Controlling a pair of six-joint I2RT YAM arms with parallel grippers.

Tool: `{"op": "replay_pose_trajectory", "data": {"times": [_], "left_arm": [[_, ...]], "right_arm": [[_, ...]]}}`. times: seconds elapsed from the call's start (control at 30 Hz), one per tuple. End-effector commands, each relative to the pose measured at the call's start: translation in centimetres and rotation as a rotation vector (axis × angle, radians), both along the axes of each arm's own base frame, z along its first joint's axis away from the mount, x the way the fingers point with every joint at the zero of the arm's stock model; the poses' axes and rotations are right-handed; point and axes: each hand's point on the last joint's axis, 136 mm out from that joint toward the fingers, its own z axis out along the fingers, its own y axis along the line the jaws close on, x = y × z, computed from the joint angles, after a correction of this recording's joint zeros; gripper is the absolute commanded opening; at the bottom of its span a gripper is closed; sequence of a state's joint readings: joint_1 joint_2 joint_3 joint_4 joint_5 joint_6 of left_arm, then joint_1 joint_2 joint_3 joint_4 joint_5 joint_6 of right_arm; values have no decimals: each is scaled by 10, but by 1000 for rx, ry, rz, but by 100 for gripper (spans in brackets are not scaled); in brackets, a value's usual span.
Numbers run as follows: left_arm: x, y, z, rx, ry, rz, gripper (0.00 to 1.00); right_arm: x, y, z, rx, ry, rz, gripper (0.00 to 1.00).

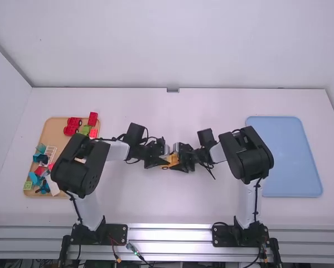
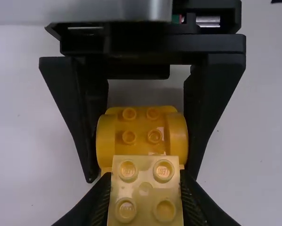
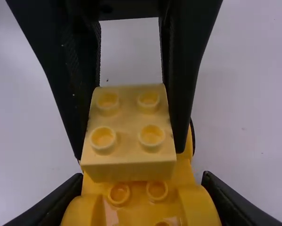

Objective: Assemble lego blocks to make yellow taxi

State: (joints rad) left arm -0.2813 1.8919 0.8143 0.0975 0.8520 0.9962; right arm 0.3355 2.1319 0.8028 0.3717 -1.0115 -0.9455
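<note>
Mid-table, my left gripper [image 1: 160, 161] and my right gripper [image 1: 179, 163] face each other over the orange-yellow car base [image 1: 173, 160]. In the left wrist view the pale yellow block [image 2: 146, 188] is pinched by my left gripper [image 2: 146, 200]; beyond it the studded car base [image 2: 141, 132] is held between the right gripper's fingers. The right wrist view has the pale block [image 3: 129, 127] over the car base [image 3: 145, 202], whose sides lie between my right gripper's fingertips [image 3: 143, 188]. Whether block and base are joined I cannot tell.
A wooden tray [image 1: 51, 127] with red, green, blue and white pieces lies at the left, partly under the left arm. A blue tray [image 1: 292, 156] lies at the right, beside the right arm.
</note>
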Motion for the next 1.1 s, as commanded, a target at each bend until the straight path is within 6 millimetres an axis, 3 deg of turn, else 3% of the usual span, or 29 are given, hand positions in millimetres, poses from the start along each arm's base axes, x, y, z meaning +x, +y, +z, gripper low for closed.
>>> {"op": "replay_pose_trajectory", "data": {"times": [0.0, 0.1, 0.2, 0.23, 0.3, 0.33, 0.37, 0.67, 0.87, 0.97, 1.03, 1.07], "left_arm": [[0, 15, -18, 87, 6, 42, 2], [2, 18, -21, 109, -2, 52, 4], [1, 16, -22, 115, -3, 49, 14], [2, 18, -22, 115, -3, 53, 26], [1, 17, -21, 113, -3, 50, 30], [1, 16, -21, 111, -7, 47, 42], [2, 15, -21, 110, -9, 47, 46], [5, 18, -11, 104, -30, 58, 57], [9, 16, 17, 76, -67, 72, 60], [11, 15, 27, 62, -82, 80, 77], [8, 10, 35, 21, -67, 73, 74], [5, 7, 38, -3, -64, 53, 50]], "right_arm": [[-9, -5, -13, -29, 49, -12, 56], [-9, -5, -13, -29, 49, -11, 56], [-9, -5, -13, -28, 49, -11, 56], [-9, -5, -13, -29, 49, -11, 56], [-9, -5, -13, -28, 49, -11, 56], [-9, -5, -13, -29, 48, -11, 56], [-9, -5, -13, -29, 49, -11, 56], [-9, -5, -13, -29, 50, -12, 56], [-9, -5, -13, -29, 49, -11, 56], [-9, -5, -13, -29, 49, -11, 56], [-9, -5, -13, -29, 49, -11, 56], [-9, -5, -13, -29, 49, -11, 56]]}}
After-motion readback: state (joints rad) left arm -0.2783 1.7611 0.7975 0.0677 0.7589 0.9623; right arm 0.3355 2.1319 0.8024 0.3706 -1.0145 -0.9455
